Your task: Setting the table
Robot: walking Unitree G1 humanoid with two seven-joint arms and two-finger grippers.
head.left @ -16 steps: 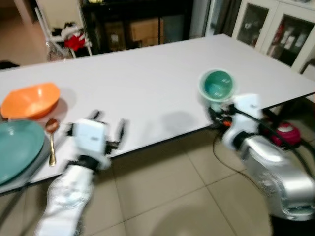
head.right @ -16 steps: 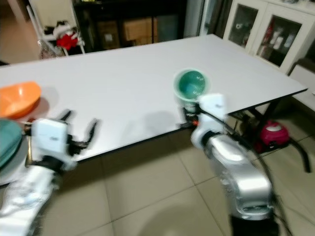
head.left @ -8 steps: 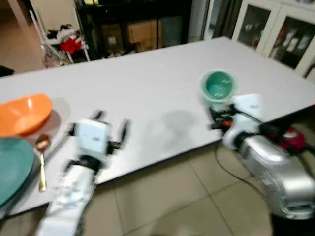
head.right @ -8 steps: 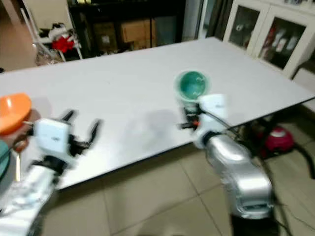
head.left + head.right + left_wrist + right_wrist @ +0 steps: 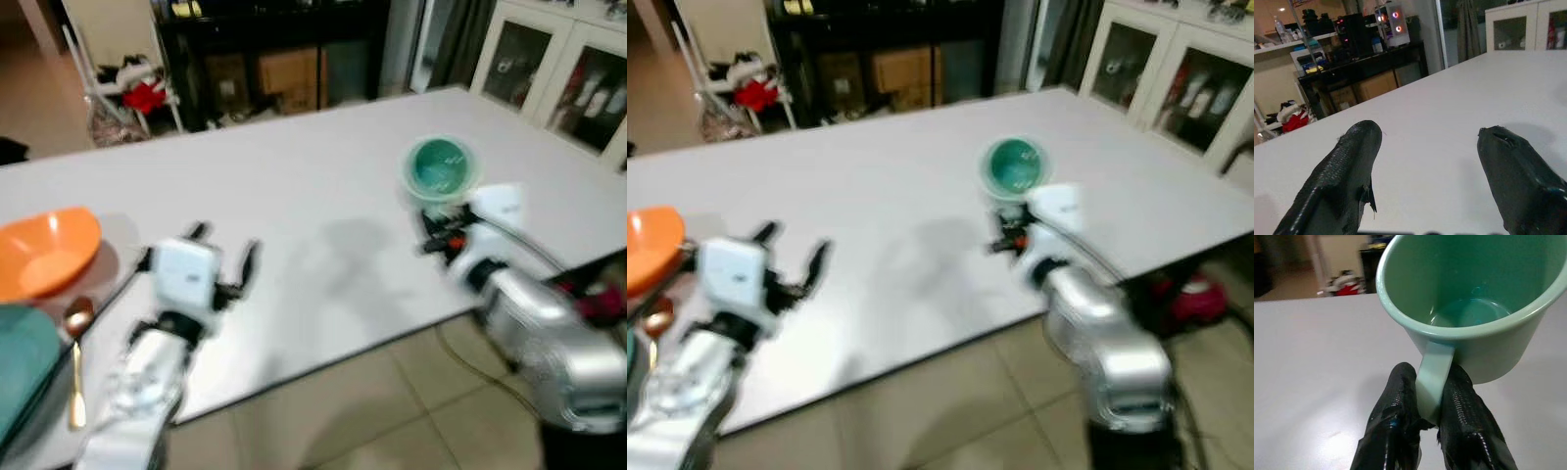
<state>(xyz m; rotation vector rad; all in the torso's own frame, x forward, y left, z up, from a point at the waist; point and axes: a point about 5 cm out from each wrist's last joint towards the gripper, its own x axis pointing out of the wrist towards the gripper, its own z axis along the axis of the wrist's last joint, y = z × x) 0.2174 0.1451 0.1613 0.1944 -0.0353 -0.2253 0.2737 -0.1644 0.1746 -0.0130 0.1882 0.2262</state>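
My right gripper (image 5: 431, 227) is shut on the handle of a green mug (image 5: 439, 169), held upright above the white table (image 5: 313, 186) toward its right side. In the right wrist view both black fingers (image 5: 1396, 406) pinch the mug handle (image 5: 1431, 382). My left gripper (image 5: 225, 250) hovers open over the table's left part with nothing between its fingers (image 5: 1347, 166). At the far left lie an orange bowl (image 5: 47, 250), a teal plate (image 5: 20, 367) and a gold spoon (image 5: 76, 362).
A dark shelf unit (image 5: 265, 49) and a white rack with red cloth (image 5: 137, 93) stand behind the table. White glass-door cabinets (image 5: 558, 69) are at the right. Tiled floor (image 5: 372, 411) lies below the table's near edge.
The camera has shifted forward, so the table takes up more of the view. The right gripper still holds the mug, now further over the table; the left gripper stays open.
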